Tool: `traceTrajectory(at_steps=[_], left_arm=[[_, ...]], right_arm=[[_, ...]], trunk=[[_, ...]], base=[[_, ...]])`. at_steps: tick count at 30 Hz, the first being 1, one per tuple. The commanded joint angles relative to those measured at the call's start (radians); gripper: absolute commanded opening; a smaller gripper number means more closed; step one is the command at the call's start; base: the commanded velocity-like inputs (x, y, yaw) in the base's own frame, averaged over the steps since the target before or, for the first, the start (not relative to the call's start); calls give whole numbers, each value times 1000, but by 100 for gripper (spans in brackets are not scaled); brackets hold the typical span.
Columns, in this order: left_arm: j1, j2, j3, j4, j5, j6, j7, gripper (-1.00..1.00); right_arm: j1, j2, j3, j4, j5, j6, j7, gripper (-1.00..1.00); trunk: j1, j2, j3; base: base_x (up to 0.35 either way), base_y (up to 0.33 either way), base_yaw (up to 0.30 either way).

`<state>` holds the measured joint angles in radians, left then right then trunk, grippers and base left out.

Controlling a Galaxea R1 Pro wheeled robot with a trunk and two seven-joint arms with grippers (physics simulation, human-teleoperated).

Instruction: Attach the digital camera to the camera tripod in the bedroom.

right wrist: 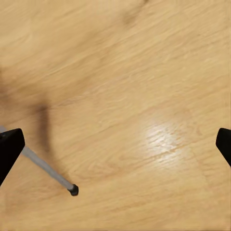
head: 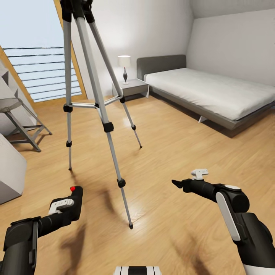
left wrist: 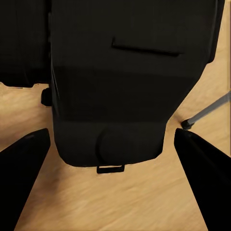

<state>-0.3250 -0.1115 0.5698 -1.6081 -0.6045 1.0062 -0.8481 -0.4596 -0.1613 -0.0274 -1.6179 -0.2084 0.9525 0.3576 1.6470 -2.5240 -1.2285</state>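
my left claw (head: 72,198) is clamped on the digital camera (left wrist: 125,82), held low near the camera tripod (head: 100,107). right claw (head: 179,184) is spread, empty. i judge the camera rigid, light, smooth-sided; grip its body, keep the base free.

Bedroom in a home: grey bed (head: 214,91) under a sloped ceiling (head: 229,9), nightstand (head: 131,87) with lamp (head: 124,67), light wood floor (head: 172,152), tall wood-framed window (head: 38,57).
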Motion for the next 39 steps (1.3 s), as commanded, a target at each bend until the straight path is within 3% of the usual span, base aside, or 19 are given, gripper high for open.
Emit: traceTrajectory(at_steps=[1,13,19,25,30,35,39], left_arm=[[-1,-3,3,-1,-8,4,-8,-100],[0,-38,6,1,9,5,38,-100],[1,-47,1,10,118,4,67,-100],[23,-49,-4,23,242,-7,168,-100],[32,-50,-5,49,287,-39,238,-100],[36,-51,-5,81,306,-70,291,-100],[38,-51,-6,161,319,-116,354,-100]], right_arm=[[5,0,-1,-1,3,3,5,100],[59,2,-1,0,60,-5,7,100],[64,2,-3,0,69,0,10,100],[66,9,-1,0,72,2,10,100],[67,11,5,0,74,-1,9,100],[67,8,16,0,75,-3,9,100],[66,3,25,0,76,-6,9,100]], trunk=[[-1,0,3],[-6,3,50],[-9,4,73],[-11,6,96],[-14,7,115],[-16,8,135],[-18,9,150]], base=[[0,0,0],[0,0,0],[0,0,0],[0,0,0],[0,0,0],[0,0,0],[0,0,0]])
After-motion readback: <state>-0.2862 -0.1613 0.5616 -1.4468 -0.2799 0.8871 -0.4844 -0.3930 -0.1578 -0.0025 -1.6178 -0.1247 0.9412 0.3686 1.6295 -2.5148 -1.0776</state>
